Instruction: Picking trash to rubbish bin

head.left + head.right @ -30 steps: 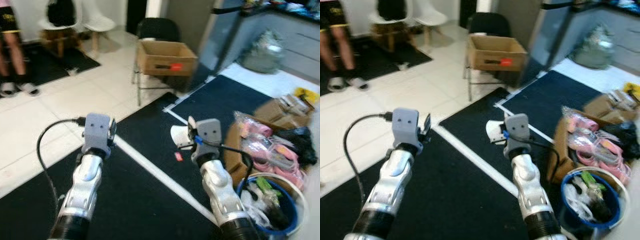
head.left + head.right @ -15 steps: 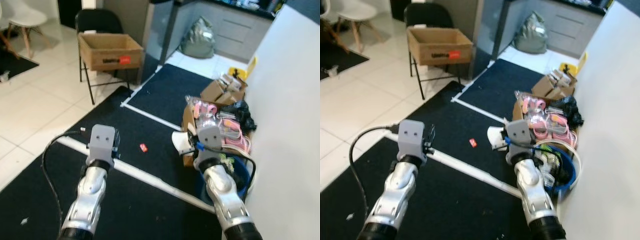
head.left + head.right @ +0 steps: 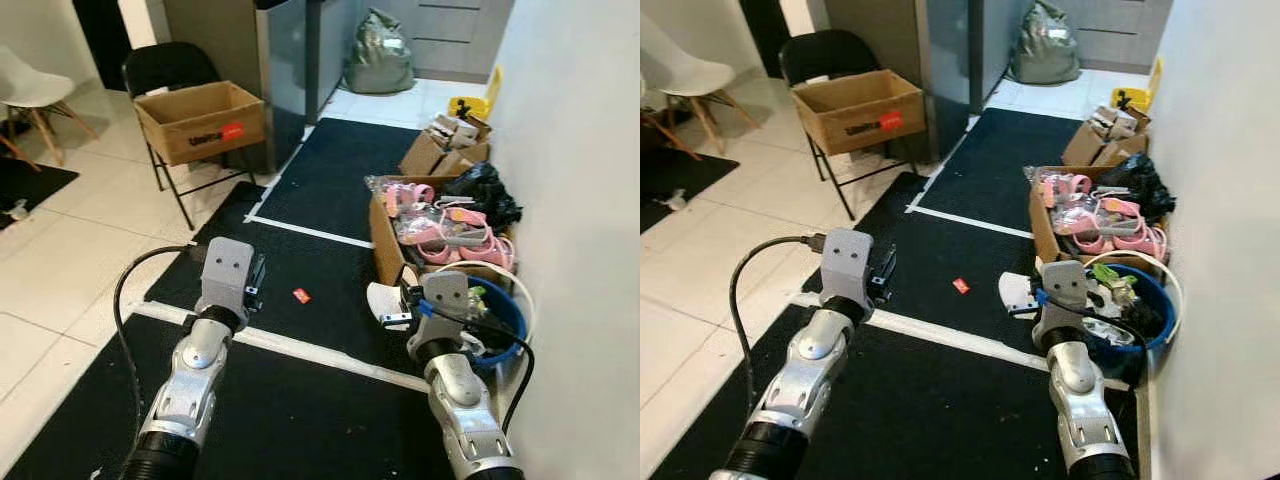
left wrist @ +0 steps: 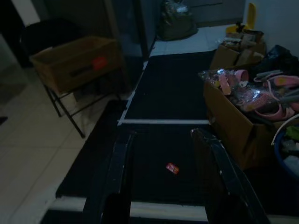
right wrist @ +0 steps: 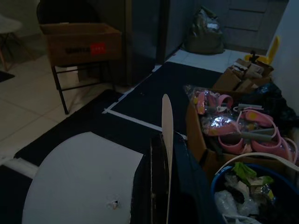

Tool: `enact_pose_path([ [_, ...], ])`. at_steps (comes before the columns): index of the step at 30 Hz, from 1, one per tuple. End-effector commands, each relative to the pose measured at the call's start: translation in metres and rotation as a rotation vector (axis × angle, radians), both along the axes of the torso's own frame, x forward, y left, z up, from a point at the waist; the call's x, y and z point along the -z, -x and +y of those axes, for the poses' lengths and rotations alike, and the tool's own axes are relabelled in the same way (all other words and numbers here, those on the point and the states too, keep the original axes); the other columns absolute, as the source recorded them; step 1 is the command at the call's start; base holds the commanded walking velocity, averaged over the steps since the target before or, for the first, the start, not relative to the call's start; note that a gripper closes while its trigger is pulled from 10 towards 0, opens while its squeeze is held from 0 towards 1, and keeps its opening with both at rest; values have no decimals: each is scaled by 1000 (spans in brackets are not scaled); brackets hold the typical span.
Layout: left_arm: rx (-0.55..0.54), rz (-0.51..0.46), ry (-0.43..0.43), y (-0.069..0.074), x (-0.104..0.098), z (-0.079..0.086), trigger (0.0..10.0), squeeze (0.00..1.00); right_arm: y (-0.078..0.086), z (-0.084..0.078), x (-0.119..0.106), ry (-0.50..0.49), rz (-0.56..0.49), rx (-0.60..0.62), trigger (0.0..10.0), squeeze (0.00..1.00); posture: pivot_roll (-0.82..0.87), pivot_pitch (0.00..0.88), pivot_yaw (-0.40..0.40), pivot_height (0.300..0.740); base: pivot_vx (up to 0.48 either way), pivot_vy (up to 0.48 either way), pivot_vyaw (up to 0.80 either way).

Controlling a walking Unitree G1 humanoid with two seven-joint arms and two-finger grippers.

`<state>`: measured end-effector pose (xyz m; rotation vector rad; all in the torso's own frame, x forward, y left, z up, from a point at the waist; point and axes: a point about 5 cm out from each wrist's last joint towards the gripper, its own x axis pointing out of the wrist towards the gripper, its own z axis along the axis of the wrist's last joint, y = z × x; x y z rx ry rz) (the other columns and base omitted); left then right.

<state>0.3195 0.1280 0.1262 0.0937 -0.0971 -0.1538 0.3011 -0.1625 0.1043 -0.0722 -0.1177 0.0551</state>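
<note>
Beside the blue bin (image 3: 1145, 300), I am holding my right end effector (image 3: 392, 308) just left of its rim, fingers pinching a white paper plate (image 3: 383, 299) (folded, edge-on in the wrist view). My left end effector (image 4: 166, 179) is hovering with fingers spread over the black mat (image 3: 330, 190), a small red scrap (image 3: 300, 295) lying on the mat between them. A box of pink slippers (image 3: 440, 225) is sitting behind the bin.

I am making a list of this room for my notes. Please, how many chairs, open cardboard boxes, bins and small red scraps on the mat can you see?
Chairs: 2, a black chair and a white chair
Open cardboard boxes: 3
Bins: 1, the blue bin
Red scraps: 1
Total: 7
</note>
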Motion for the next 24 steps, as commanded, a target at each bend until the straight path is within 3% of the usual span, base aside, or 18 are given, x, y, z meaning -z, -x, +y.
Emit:
enact_pose_path([
  [1,-3,58,20,1,11,-2,10000,0,0,0,4,-11,21,-3,10000,0,-27,63,69,740,0,0,0],
  [5,-35,80,-26,3,18,-1,10000,0,-2,7,5,-5,27,-46,10000,0,-19,68,57,740,0,0,0],
  [17,-65,101,47,9,22,10,10000,0,-4,19,9,-2,49,-105,10000,0,-15,94,0,740,0,0,0],
  [24,-103,110,27,15,27,14,10000,0,1,17,14,23,72,-120,10000,0,-28,99,-30,740,40,0,0],
])
